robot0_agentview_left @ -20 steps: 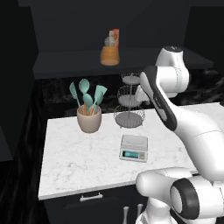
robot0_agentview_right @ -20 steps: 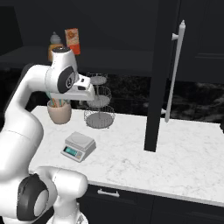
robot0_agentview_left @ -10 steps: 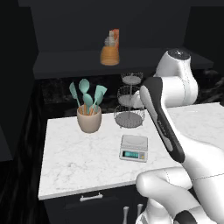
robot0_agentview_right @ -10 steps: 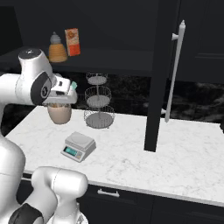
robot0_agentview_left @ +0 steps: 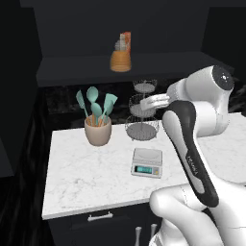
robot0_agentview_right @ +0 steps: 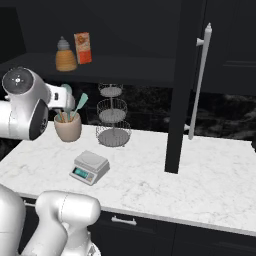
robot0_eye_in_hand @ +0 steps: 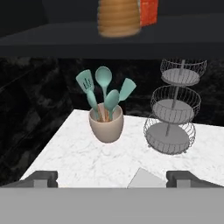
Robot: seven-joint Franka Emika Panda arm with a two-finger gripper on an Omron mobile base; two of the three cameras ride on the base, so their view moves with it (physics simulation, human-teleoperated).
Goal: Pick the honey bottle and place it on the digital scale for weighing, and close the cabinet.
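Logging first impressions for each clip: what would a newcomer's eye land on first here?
Probably the amber honey bottle glowing on the dark cabinet shelf, beside an orange carton. Next, the teal utensils in a beige crock on the white marble counter, with a three-tier wire stand and the digital scale nearby. The open cabinet door juts over the counter.

The arm [robot0_agentview_left: 202, 144] is glossy white, built of rounded, bulbous segments. A dark charcoal band with faint small lettering runs along one link. A dark grey round cap with a small bright centre closes one joint [robot0_agentview_right: 19, 78]. The pincer [robot0_eye_in_hand: 112, 178] has small dark grey fingertips [robot0_eye_in_hand: 43, 177].
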